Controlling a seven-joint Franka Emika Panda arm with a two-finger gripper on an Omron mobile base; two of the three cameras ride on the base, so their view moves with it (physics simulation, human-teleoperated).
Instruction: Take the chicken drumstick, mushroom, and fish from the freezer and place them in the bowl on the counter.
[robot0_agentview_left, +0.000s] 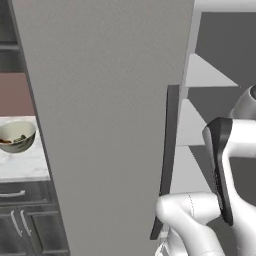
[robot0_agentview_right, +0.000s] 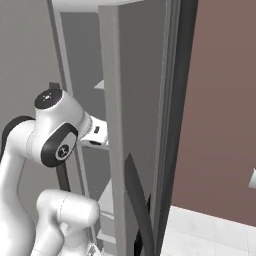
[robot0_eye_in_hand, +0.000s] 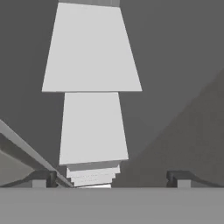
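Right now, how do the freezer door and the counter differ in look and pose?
The freezer door is a plain flat grey panel standing upright; the counter is a white, grey-veined slab lying flat. The door carries a dark vertical strip handle and stands swung open; the counter carries the bowl, with dark drawers below. Both surfaces are smooth.

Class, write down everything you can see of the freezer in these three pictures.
The freezer is a tall appliance with a flat, plain grey door that stands open, carrying a dark vertical strip handle along its edge. Behind the door, white shelves sit stacked against a grey interior; the ones in view look bare. The robot's arm reaches into the opening, its tool open among the shelves, holding nothing.
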